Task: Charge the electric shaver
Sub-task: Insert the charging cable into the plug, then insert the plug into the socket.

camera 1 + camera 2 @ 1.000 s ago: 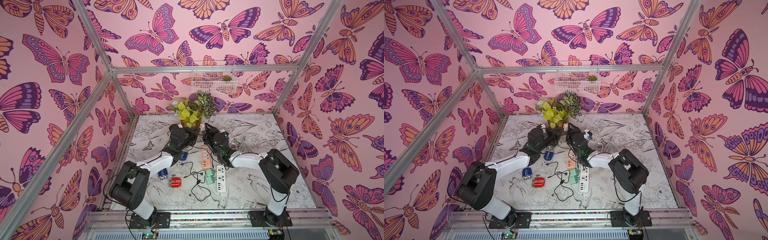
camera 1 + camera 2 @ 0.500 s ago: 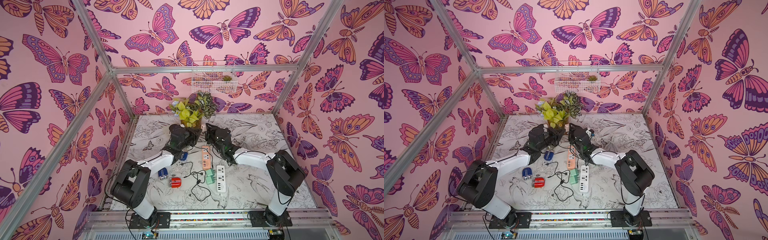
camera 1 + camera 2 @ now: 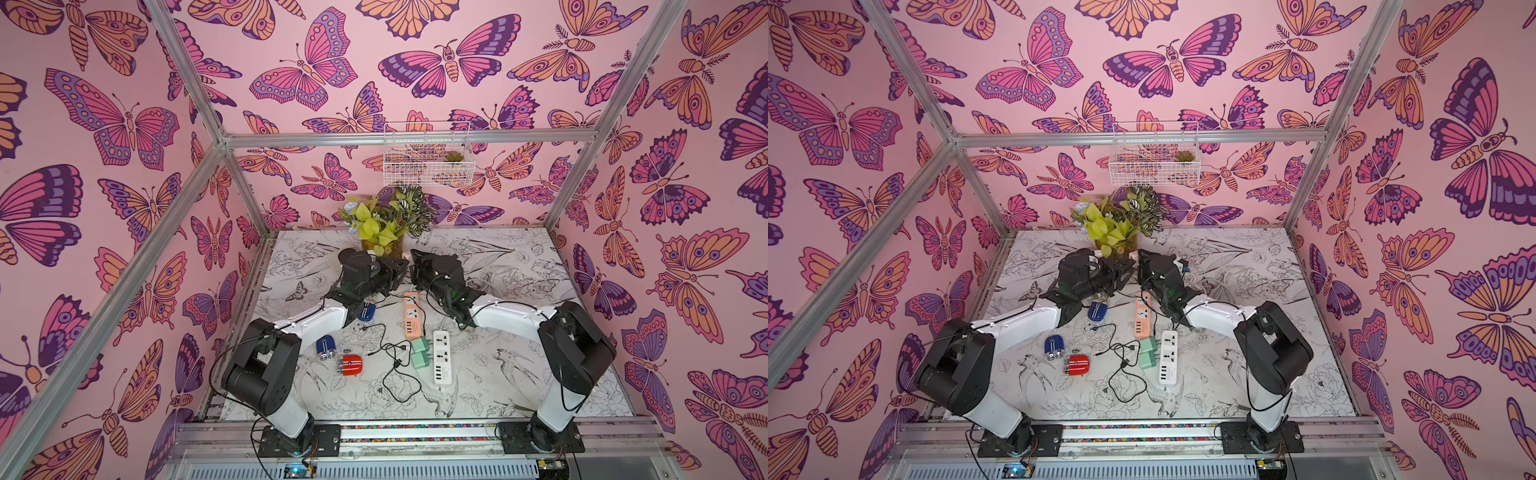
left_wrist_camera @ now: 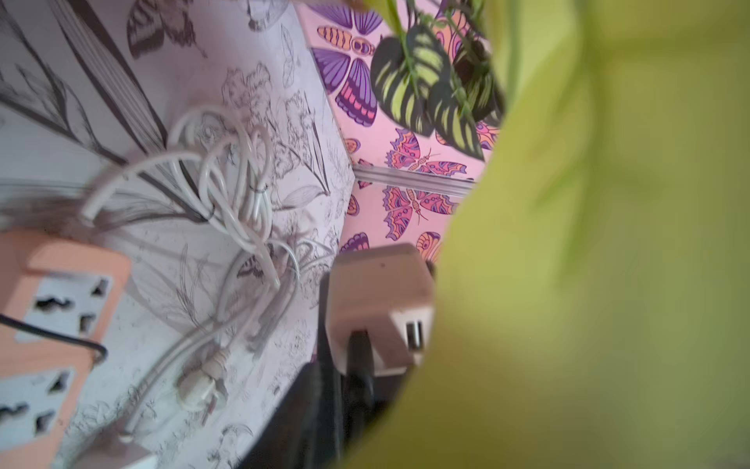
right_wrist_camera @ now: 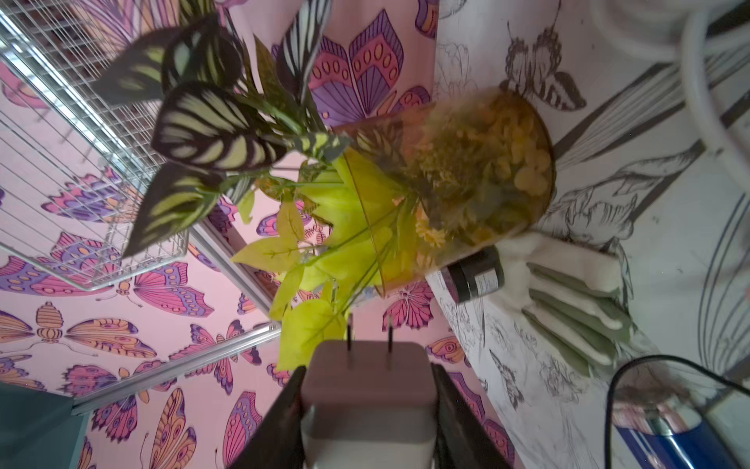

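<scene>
My right jaws are clamped on the pink adapter (image 5: 367, 390), prongs pointing toward the plant pot (image 5: 466, 182) — a black cable (image 4: 359, 353) is plugged into its end. A yellow-green leaf (image 4: 588, 243) fills the left wrist view, so I cannot tell how the left jaws stand. The blue shaver (image 3: 366, 311) lies on the surface (image 3: 498, 374) near the orange power strip (image 3: 411, 316) — beside my left arm (image 3: 316, 320).

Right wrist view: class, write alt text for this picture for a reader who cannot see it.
A pinkish charger plug is clamped in the right pincer, its two metal prongs pointing toward a leafy plant in a clear pot. Behind them are pink butterfly walls and a white wire basket.
</scene>
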